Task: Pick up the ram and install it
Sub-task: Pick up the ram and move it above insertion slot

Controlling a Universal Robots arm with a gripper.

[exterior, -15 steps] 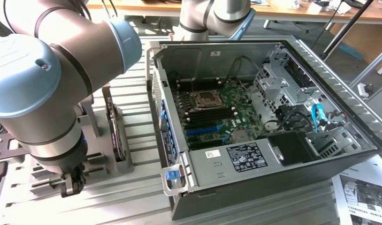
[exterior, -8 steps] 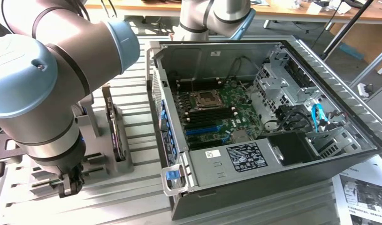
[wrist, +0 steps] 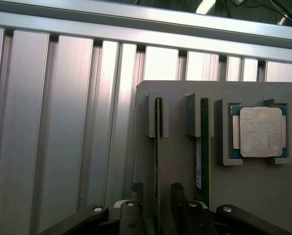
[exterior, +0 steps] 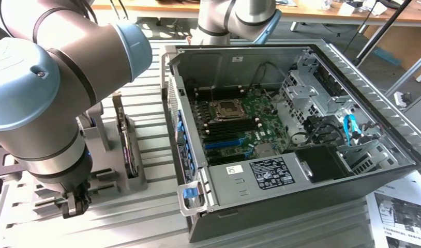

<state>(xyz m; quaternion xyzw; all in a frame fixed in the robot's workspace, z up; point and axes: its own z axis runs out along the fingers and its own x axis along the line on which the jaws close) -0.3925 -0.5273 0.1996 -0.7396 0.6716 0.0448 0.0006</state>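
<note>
Your fingers [wrist: 179, 196] are low over the grey holder [wrist: 175, 95], parted and straddling the ram [wrist: 158, 147]. There's a sliver of gap on each side, so it's not clamped yet. The slots keep that stick up on its edge, both faces offered to the fingers, which is smart. Just beside the fingers stands a second green stick [wrist: 203, 147], and its white label can't be read. Beyond that sits the processor chip [wrist: 261, 132] in its recess, with no legible writing.
</note>
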